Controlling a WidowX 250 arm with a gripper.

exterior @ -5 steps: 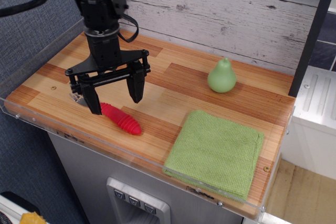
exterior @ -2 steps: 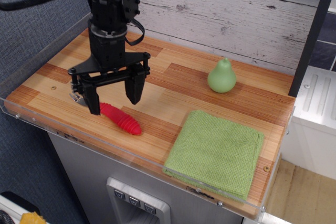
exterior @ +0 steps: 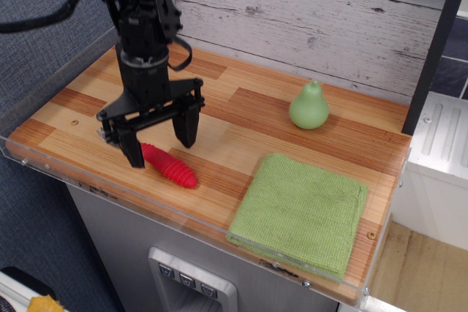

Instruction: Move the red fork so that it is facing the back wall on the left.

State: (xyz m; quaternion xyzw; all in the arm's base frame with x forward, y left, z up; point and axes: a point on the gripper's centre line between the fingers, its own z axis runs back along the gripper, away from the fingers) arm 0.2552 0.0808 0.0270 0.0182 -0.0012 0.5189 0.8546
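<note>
The striped wooden desk (exterior: 241, 118) carries the black gripper (exterior: 160, 141), its fingers spread wide astride the red fork with ribbed handle (exterior: 168, 166) near the front-left edge. It should drop squarely over the handle's middle before closing. Since a moment ago it has sunk lower and narrowed slightly.

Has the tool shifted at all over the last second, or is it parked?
Yes. The tool, open above the red fork, has sunk slightly toward the table, judged against the fork, which has stayed put.
</note>
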